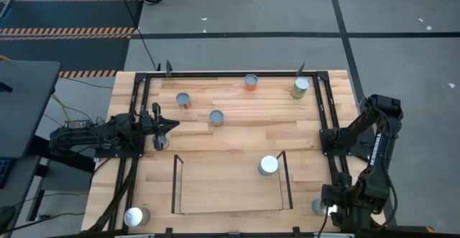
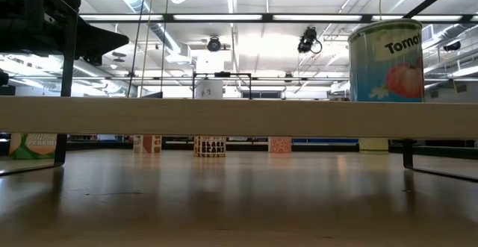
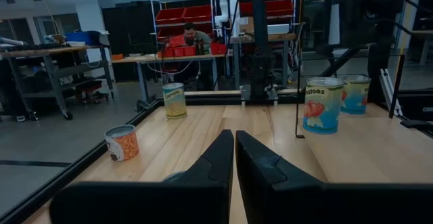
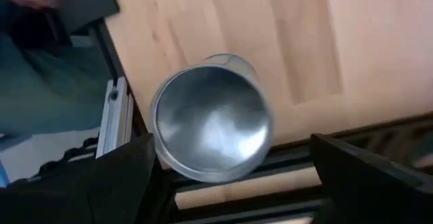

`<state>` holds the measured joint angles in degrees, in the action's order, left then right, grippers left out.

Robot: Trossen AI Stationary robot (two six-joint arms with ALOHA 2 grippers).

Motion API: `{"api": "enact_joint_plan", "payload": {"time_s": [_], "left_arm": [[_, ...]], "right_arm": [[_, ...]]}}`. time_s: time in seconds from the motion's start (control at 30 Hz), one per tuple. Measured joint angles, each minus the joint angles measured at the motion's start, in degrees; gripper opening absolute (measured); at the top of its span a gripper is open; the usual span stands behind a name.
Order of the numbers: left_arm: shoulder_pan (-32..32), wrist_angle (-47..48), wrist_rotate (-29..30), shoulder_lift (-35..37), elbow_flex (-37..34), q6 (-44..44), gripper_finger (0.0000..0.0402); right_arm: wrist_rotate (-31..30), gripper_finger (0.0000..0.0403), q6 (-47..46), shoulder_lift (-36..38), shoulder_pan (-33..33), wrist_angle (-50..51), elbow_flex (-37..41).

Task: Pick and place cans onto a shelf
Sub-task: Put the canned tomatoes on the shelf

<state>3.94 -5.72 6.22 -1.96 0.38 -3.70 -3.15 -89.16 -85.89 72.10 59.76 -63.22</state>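
Observation:
My right gripper (image 1: 327, 208) hangs open over a silver-topped can (image 4: 213, 119) at the table's near right corner. In the right wrist view (image 4: 233, 153) its two fingers stand on either side of the can, apart from it. My left gripper (image 1: 172, 126) is shut and empty, level, pointing toward the table's right edge from the left side. The shelf (image 1: 175, 184) stands at the near middle. One tomato can (image 1: 268, 165) stands upright on its right part and also shows in the low view (image 2: 385, 60).
Loose cans stand upright on the table: two (image 1: 184, 100) (image 1: 216, 117) ahead of the left gripper, two (image 1: 251, 82) (image 1: 300, 87) by the far rail, one (image 1: 136, 216) at the near left corner. A black frame (image 1: 323, 108) edges the table. A person (image 3: 193, 38) sits beyond it.

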Motion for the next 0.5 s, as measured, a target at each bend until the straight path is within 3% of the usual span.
{"api": "enact_joint_plan", "payload": {"time_s": [0.5], "left_arm": [[-0.01,-0.01,0.0,0.0,0.0,0.0,0.0025]], "right_arm": [[-3.29,0.04,5.35,-0.26,-0.04,-4.15,0.46]]}}
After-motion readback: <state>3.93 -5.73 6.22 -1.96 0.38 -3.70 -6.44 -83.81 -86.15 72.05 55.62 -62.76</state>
